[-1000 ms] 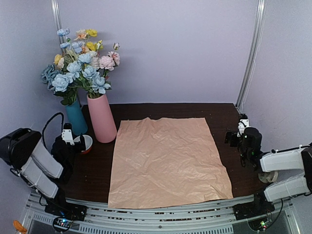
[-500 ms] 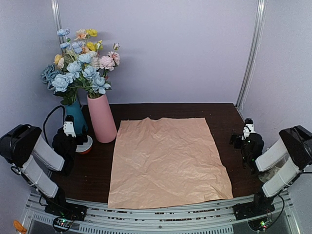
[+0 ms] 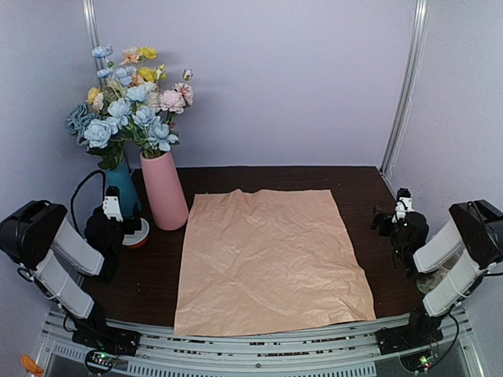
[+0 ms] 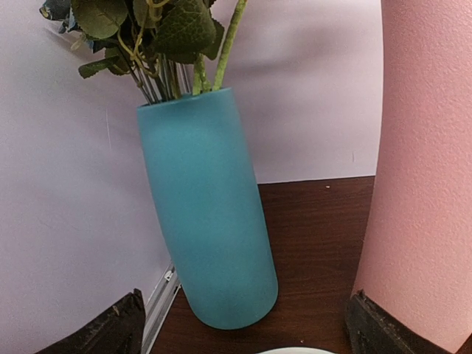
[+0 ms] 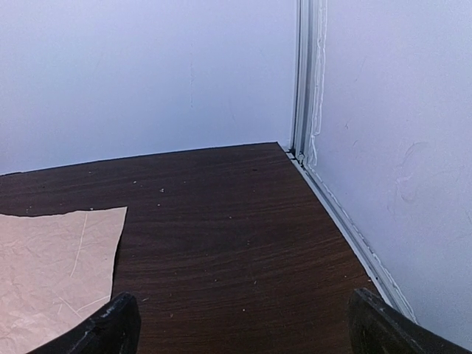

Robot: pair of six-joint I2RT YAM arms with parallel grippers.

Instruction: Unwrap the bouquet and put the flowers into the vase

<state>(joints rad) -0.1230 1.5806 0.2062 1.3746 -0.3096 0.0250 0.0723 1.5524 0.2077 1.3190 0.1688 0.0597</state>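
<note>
Both my left tool (image 4: 243, 335) and right tool (image 5: 240, 328) stand with fingers wide apart, holding nothing. The pastel pink, blue and white artificial flowers (image 3: 145, 110) stand in the teal vase and the tall matte pink cylinder vase (image 3: 163, 191) at the upper left of the overhead view. The crinkled peach wrapping paper (image 3: 271, 259) lies flat mid-tabletop. I judge the blooms light and soft on thin, springy stems, so I would grip them low on the stems. The vase looks tall and tippable, and the smaller teal vase (image 4: 210, 214) stands just beside it.

The left arm (image 3: 75, 253) and right arm (image 3: 437, 250) are white shells between black joints — a black cable (image 3: 77, 203) loops off the left.
</note>
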